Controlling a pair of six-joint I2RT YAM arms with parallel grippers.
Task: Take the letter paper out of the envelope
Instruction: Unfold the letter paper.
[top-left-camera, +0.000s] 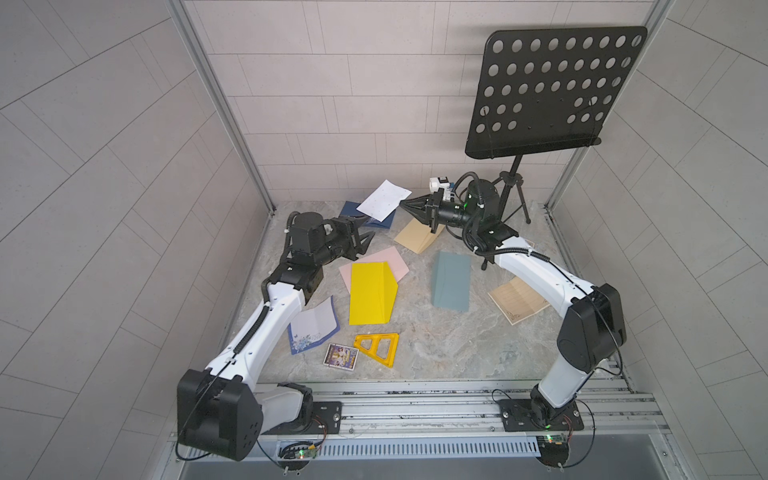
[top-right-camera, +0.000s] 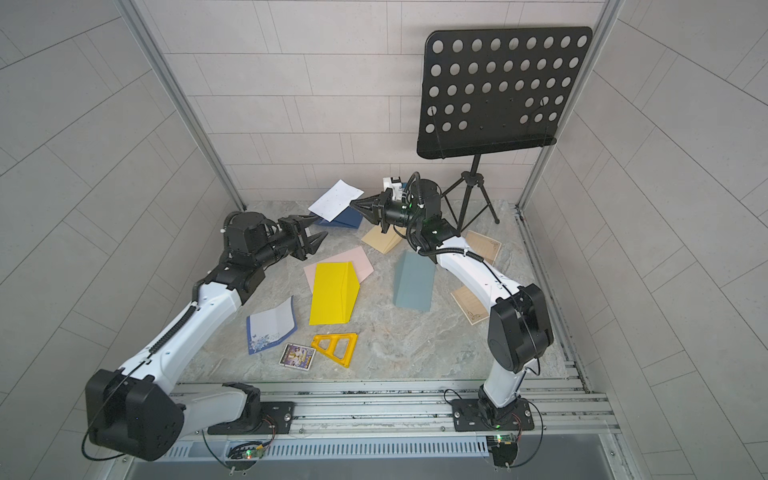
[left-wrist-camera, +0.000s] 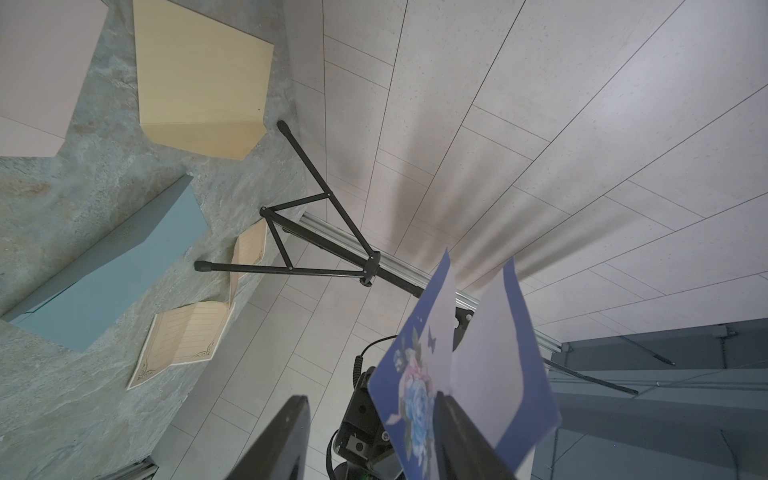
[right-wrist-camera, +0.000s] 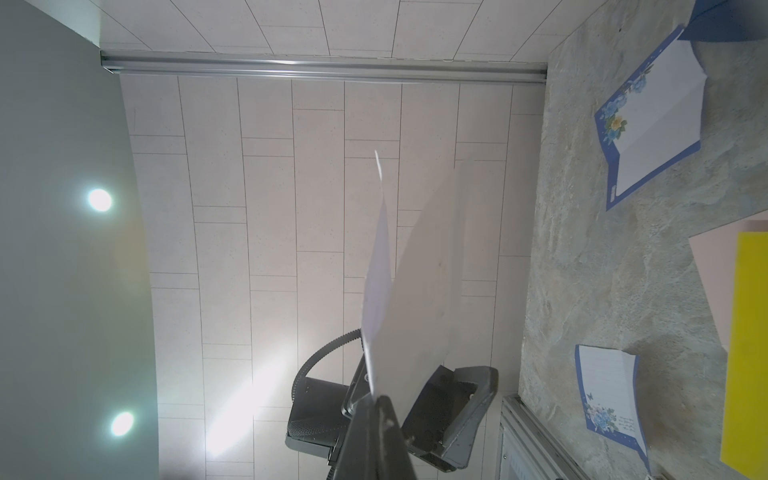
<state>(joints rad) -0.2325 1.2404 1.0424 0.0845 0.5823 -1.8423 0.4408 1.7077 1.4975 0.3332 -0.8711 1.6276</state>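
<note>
Two white-and-black robot arms reach over a grey marbled desk (top-left-camera: 436, 353) inside a pale tiled booth. The right pincer (top-left-camera: 402, 203) is closed tight on one edge of the white letter paper with a blue floral border (top-left-camera: 384, 198). It holds the folded sheet in the air above the far edge of the desk, clear of the surface. The dark blue paper envelope (top-left-camera: 350, 208) lies on the desk just beneath the sheet, near the far edge, and the sheet is out of it. The left pincer (top-left-camera: 368, 227) sits at the sheet's lower corner, its jaws partly apart with a clear gap between them. In the left wrist view one finger (left-wrist-camera: 461, 436) crosses in front of the paper's flowered corner; whether it touches the paper cannot be told. At mid-desk a bright yellow envelope (top-left-camera: 370, 297) lies over a pale pink envelope (top-left-camera: 395, 262). A grey-blue envelope (top-left-camera: 451, 282) lies beside them toward the right edge, and a tan envelope (top-left-camera: 415, 235) lies under the right wrist. A second blue-bordered letter sheet (top-left-camera: 313, 326) rests near the left edge. A black perforated music stand (top-left-camera: 552, 87) stands at the far right corner.
</note>
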